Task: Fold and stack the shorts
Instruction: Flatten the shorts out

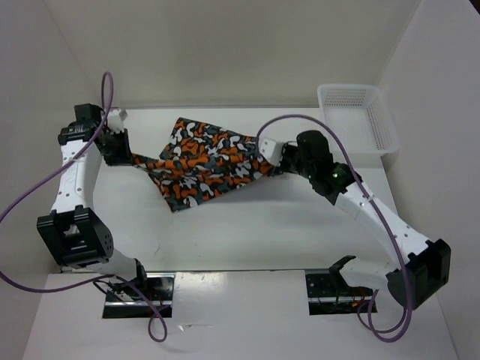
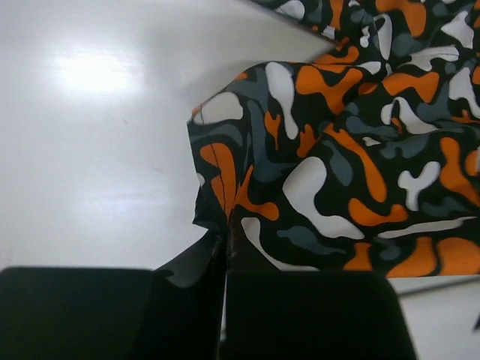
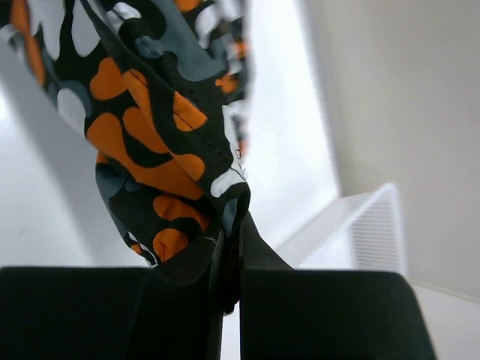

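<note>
The shorts (image 1: 204, 160), printed in orange, dark grey, white and black blotches, are stretched between my two grippers over the middle of the table. My left gripper (image 1: 129, 156) is shut on the shorts' left corner; in the left wrist view the cloth (image 2: 337, 150) runs out from the closed jaws (image 2: 226, 238). My right gripper (image 1: 271, 152) is shut on the shorts' right edge; in the right wrist view a fold of the cloth (image 3: 150, 142) hangs from the closed jaws (image 3: 234, 247). The shorts' lower corner points toward the near side.
A white plastic mesh basket (image 1: 358, 118) stands at the back right, next to the right arm; its rim also shows in the right wrist view (image 3: 360, 232). White walls enclose the table (image 1: 247, 232) at the back and both sides.
</note>
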Controlling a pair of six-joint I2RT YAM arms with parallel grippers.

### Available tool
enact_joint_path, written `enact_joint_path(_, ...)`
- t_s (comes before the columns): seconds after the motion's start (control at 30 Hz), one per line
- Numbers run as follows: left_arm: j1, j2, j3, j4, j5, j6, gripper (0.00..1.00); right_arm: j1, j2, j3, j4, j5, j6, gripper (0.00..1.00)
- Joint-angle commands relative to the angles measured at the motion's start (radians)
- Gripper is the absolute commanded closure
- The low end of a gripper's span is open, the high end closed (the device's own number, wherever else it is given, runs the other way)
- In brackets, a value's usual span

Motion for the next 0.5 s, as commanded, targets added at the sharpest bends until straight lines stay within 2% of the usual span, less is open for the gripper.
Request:
enact_joint_path(0.0,-0.042,-0.068,-0.038,-0.122,0.005,0.022,1.0,0.061,-0.082,-0.108,-0.165,-0.071,-0.055,1.0)
enact_joint_path(0.03,-0.057,-0.068,-0.061,-0.147,0.005,0.022,1.0,0.083,-0.114,-0.155,-0.179,-0.071,-0.055,1.0)
enact_joint_path(0.13,-0.156,-0.059,-0.083,-0.282,0.071,0.022,0.75,0.19,-0.163,-0.229,-0.248,-0.071,-0.055,0.9)
enact_joint_path(0.17,-0.228,-0.04,-0.093,-0.329,0.094,0.022,0.62,0.216,-0.174,-0.243,-0.263,-0.071,-0.055,0.69)
enact_joint_path(0.2,-0.265,-0.039,-0.109,-0.375,0.11,0.022,0.48,0.255,-0.174,-0.255,-0.295,-0.071,-0.055,0.63)
enact_joint_path(0.23,-0.301,-0.039,-0.13,-0.376,0.091,0.022,0.47,0.266,-0.187,-0.268,-0.318,-0.061,-0.055,0.58)
enact_joint_path(0.27,-0.344,-0.065,-0.152,-0.376,0.077,0.022,0.45,0.266,-0.187,-0.268,-0.338,-0.061,-0.055,0.43)
enact_joint_path(0.3,-0.355,-0.079,-0.182,-0.376,0.054,0.022,0.45,0.266,-0.197,-0.268,-0.354,-0.061,-0.044,0.39)
enact_joint_path(0.37,-0.34,-0.09,-0.182,-0.376,0.054,0.022,0.41,0.266,-0.21,-0.259,-0.354,-0.031,-0.024,0.33)
enact_joint_path(0.47,-0.278,-0.024,-0.082,-0.333,0.081,0.022,0.37,0.252,-0.249,-0.234,-0.322,-0.021,0.007,0.33)
